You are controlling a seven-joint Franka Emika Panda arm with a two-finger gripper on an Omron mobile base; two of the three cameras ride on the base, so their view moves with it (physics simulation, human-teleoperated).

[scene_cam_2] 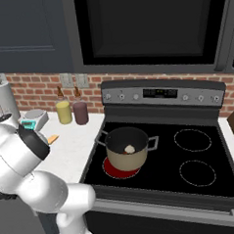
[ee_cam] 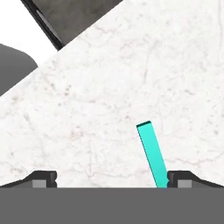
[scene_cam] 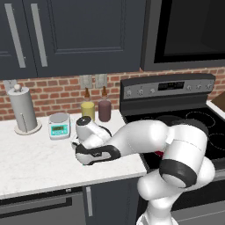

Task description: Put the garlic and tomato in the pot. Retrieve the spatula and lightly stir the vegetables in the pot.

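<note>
Gripper jaws spread wide, empty; thin teal-handled spatula just inside one fingertip, off-centre (long axis pointing away from the jaws).

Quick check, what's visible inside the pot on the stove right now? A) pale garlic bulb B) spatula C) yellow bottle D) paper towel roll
A: in the right base view the pot on the stove holds a small pale bulb, the garlic; the teal spatula lies on the counter by the tool.

The spatula handle's lower end is cut off between the jaws; its blade is hidden.
</note>
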